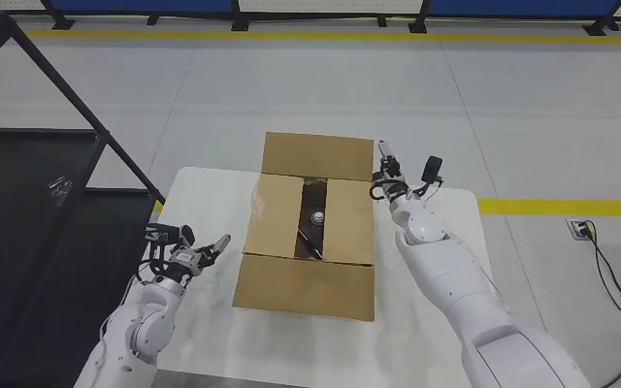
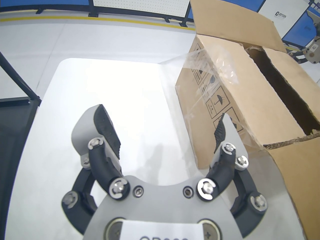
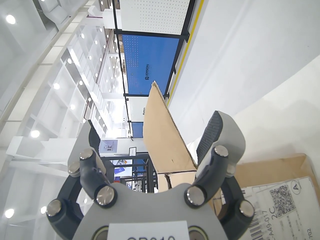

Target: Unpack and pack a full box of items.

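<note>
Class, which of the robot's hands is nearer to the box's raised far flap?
Right. The right hand is open close beside the flap. The left hand is open over the table, off the box at its left side.

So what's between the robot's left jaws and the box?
Only bare white table, as the top view shows. Loose clear tape clings to the cardboard box on that side.

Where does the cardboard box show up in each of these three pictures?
Top view: cardboard box at centre, flaps parted.
Left wrist view: cardboard box beyond the open left claw.
Right wrist view: its flap rises past the open right claw.
Shared landmark: yellow floor line.
</note>
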Action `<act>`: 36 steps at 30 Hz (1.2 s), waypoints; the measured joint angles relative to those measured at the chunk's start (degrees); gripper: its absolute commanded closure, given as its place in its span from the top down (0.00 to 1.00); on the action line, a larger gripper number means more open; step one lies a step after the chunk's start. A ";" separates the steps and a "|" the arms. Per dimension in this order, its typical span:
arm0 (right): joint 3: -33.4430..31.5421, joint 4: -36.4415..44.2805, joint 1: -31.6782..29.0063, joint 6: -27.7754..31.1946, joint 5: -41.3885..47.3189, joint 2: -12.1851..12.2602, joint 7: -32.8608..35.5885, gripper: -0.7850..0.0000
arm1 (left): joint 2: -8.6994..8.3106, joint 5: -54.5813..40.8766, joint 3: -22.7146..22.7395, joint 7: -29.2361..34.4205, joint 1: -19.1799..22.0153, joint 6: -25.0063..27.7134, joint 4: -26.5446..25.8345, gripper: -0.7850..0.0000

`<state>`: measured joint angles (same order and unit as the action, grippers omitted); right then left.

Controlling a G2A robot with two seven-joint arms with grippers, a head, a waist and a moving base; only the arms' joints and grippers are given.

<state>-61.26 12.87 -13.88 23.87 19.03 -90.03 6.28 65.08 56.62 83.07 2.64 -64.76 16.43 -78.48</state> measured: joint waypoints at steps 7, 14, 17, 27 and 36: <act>-1.80 0.62 -0.42 3.21 0.63 0.33 -5.95 1.00 | 0.12 0.65 -1.03 0.77 0.59 1.14 0.71 1.00; -4.65 2.60 -1.22 8.56 3.55 1.29 -3.01 1.00 | 0.34 0.98 -2.02 1.06 0.92 0.81 0.71 1.00; -5.53 4.15 -1.79 9.32 5.03 1.73 4.60 1.00 | 0.47 1.59 -2.20 1.12 1.23 -1.24 0.93 1.00; -4.64 9.34 -2.93 7.99 2.31 2.35 23.35 1.00 | 0.33 11.08 -2.44 0.37 -0.83 -9.03 -0.41 1.00; -4.52 10.14 -3.47 7.44 2.40 2.30 23.86 1.00 | 0.39 10.60 -2.33 0.46 -0.74 -9.52 0.16 1.00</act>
<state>-65.77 23.01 -17.35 31.31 21.44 -87.73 30.14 65.47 67.23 80.74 3.10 -65.50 6.91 -78.31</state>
